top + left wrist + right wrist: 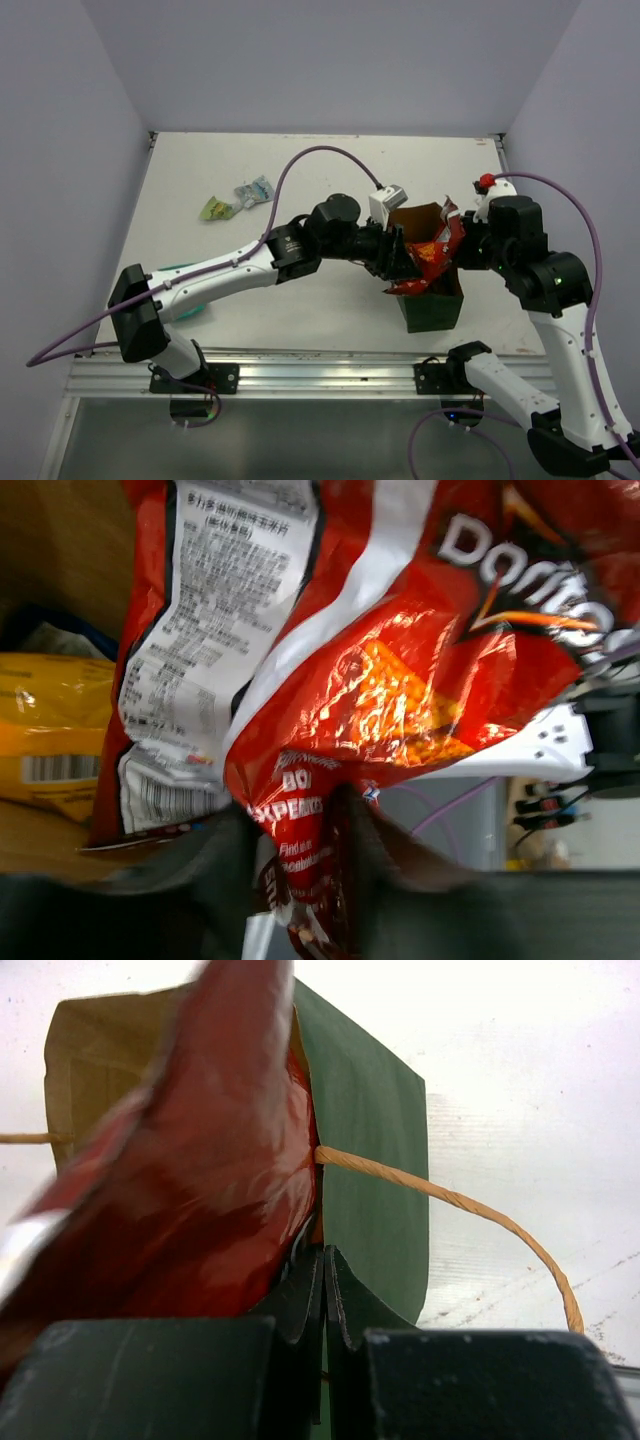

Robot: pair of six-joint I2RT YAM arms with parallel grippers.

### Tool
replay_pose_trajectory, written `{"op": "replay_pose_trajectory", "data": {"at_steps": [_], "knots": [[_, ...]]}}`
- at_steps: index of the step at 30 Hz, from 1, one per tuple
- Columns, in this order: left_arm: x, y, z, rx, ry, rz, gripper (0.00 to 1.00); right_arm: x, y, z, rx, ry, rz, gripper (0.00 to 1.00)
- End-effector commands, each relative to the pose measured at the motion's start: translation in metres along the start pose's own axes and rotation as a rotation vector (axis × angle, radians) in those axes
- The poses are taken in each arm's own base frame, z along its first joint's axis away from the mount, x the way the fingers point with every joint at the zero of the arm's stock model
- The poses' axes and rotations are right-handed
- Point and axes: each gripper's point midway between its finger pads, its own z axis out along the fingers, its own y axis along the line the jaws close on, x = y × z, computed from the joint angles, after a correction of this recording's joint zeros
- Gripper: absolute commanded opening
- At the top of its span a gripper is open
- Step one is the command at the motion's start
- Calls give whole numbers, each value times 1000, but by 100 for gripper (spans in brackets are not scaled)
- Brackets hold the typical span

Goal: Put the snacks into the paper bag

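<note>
From above, the red-and-white packet [437, 255] stands half out of the paper bag [435, 310], near right on the worktop [330, 170], with a light green packet [215, 208] and a pale blue-silver packet [255, 190] lying far left. Only the left wrist view shows an orange-yellow packet [50, 720] inside the bag. It also shows the left pincer [295, 825] astride the red packet's end, pinching or not I cannot tell, while the right wrist view shows the right pincer [323, 1260] clenched on the bag's rim.

Bright, even light; blurred wrist close-ups (glare on red packet [400, 690])

Red packet [437, 250] jutting from green bag [432, 310], yellow packet [60, 750] inside
</note>
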Motion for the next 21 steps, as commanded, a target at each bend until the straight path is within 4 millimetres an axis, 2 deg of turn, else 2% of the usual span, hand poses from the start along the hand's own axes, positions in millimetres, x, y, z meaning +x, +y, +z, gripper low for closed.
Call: {"op": "replay_pose_trajectory", "data": {"at_steps": [1, 3, 4, 5, 8, 12, 14, 17, 20, 21], "knots": [[-31, -35, -10, 72, -74, 51, 49, -11, 4, 1, -16, -48, 7, 0], [-38, -30, -13, 23, -94, 68, 73, -9, 3, 1, -15, -45, 8, 0], [-48, -36, -17, 19, -116, 82, 73, -9, 3, 1, -13, -45, 9, 0], [-48, -33, -19, -11, -109, 93, 73, -9, 4, 1, -14, -45, 8, 0], [-69, -31, -31, -107, -154, 116, 82, -10, 3, 0, -14, -50, 12, 0], [-100, -31, -54, -215, -238, 153, 84, -11, 3, -1, -14, -53, 15, 0], [-108, -35, -65, -236, -252, 170, 87, -12, 4, -1, -15, -56, 17, 0], [-106, -38, -64, -209, -229, 169, 87, -12, 4, -2, -19, -58, 14, 0], [-86, -35, -50, -155, -171, 128, 87, -14, 7, -2, -29, -61, 16, 0], [-72, -29, -44, -139, -134, 107, 87, -14, 7, -2, -31, -62, 17, 0]]}}
